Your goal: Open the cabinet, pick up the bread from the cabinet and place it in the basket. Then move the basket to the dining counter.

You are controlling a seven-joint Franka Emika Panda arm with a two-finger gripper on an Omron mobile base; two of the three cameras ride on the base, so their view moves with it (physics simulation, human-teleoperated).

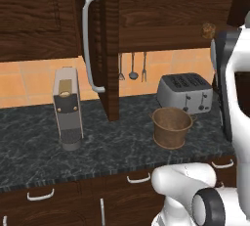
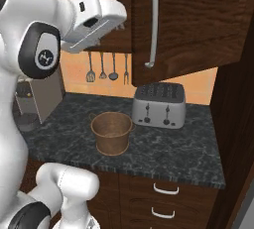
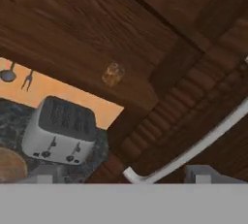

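Arm is raised beside the open cabinet (image 1: 112,49) door.
Gripper (image 3: 121,177) looks spread, holding nothing; it should centre on the loaf, clearing the door.

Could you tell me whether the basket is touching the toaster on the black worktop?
Apart. In the right base view, a strip of dark worktop shows between the basket and the toaster.

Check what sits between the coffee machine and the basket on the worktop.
In the left base view, the open cabinet door hangs between the coffee machine and the basket; the worktop below is bare.
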